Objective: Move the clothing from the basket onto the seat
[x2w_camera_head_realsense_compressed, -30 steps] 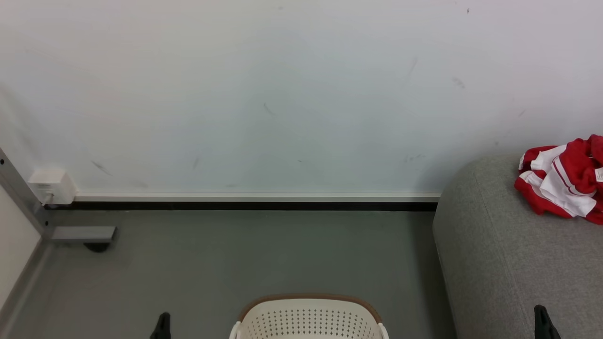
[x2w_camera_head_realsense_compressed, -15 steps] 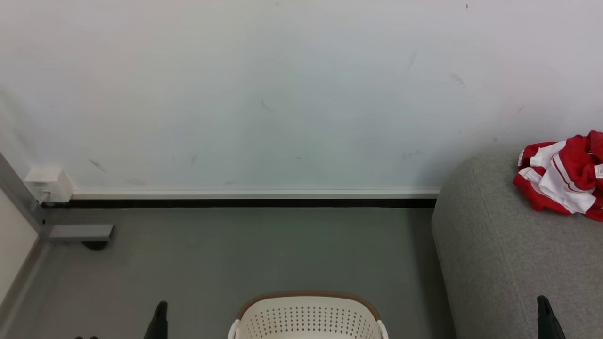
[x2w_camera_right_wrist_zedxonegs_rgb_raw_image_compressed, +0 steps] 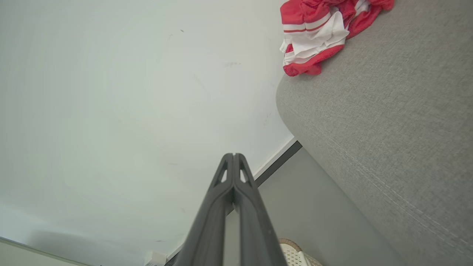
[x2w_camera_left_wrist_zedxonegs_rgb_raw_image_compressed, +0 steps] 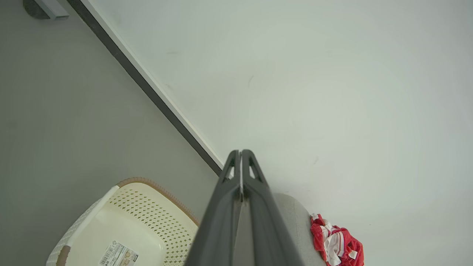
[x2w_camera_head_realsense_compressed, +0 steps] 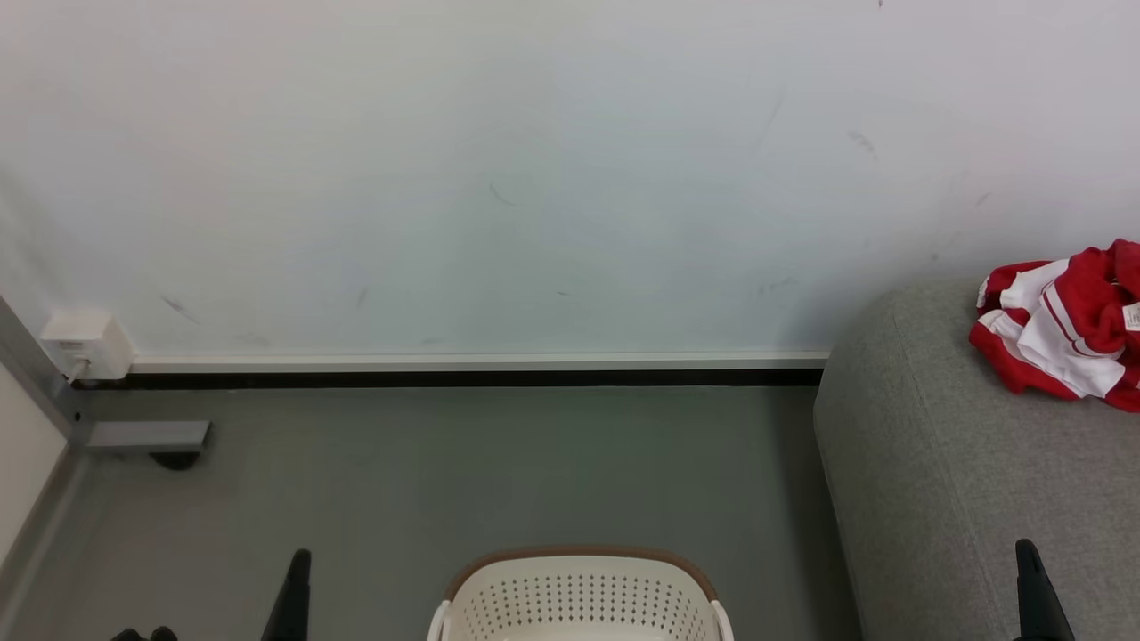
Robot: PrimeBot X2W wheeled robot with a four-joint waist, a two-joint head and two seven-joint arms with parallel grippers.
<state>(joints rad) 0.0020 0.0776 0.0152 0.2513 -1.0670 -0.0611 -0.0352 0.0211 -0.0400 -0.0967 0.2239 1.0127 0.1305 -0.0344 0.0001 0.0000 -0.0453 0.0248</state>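
The left pincer and the right pincer are each pressed closed, gripping nothing. The clothing lies crumpled on the seat, well ahead of the right pincer. The basket stands on the floor between both pincers.

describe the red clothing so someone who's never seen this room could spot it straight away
Find the large grey seat on the right of the head view, by the pale wall. On its top, near the wall, lies the clothing, crumpled. It is the one bright red thing, with white panels and a small white label, unlike the cream basket on the floor.
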